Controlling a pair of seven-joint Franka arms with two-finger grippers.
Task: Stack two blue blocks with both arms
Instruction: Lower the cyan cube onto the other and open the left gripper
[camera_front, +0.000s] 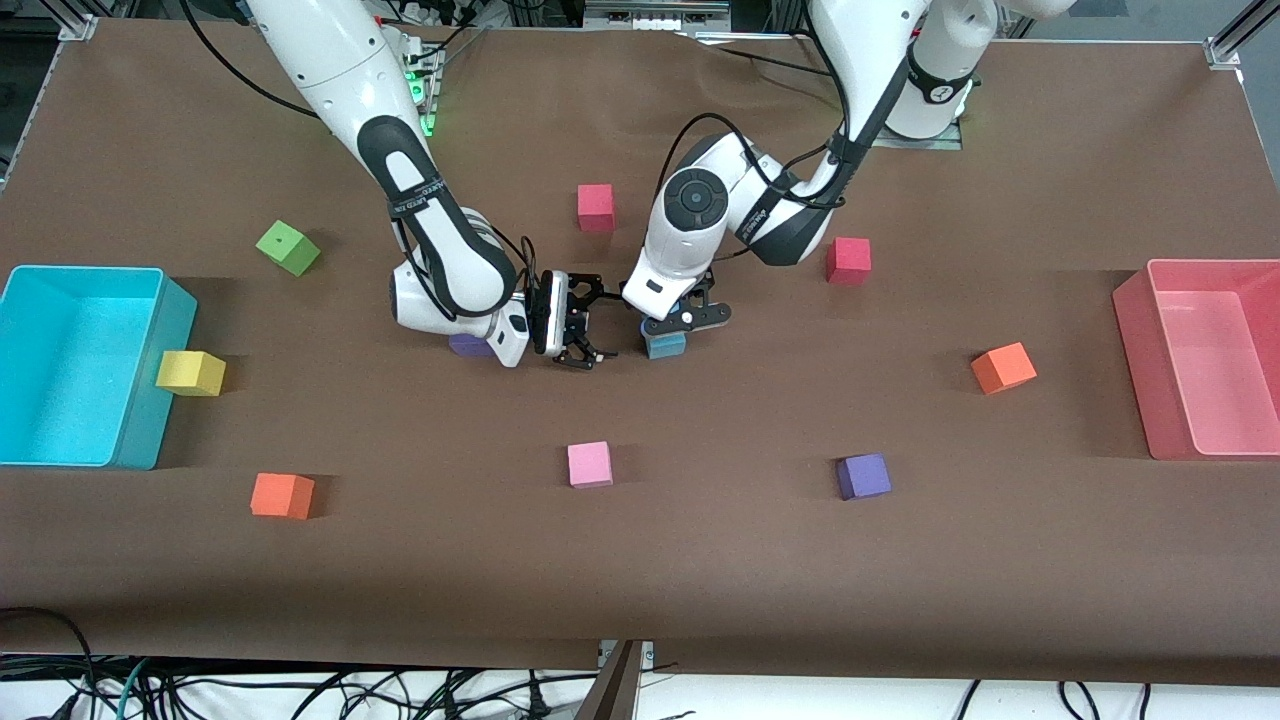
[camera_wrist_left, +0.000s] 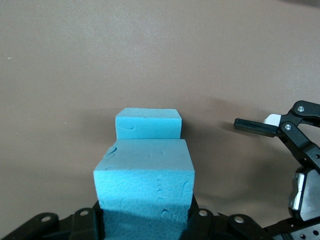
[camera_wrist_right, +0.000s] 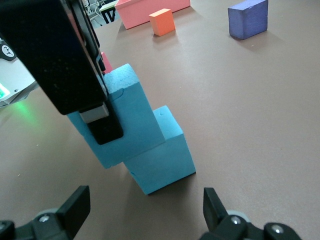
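Left claw (camera_front: 683, 322) grips blue block (camera_front: 665, 345) (purple cube (camera_front: 468, 346) near).

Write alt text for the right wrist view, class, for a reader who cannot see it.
The left pincer, shut on one blue block, holds it against the top of a second blue block standing on the brown table, offset rather than square. The right pincer is open in the foreground; a purple cube, an orange cube and a pink bin also show.
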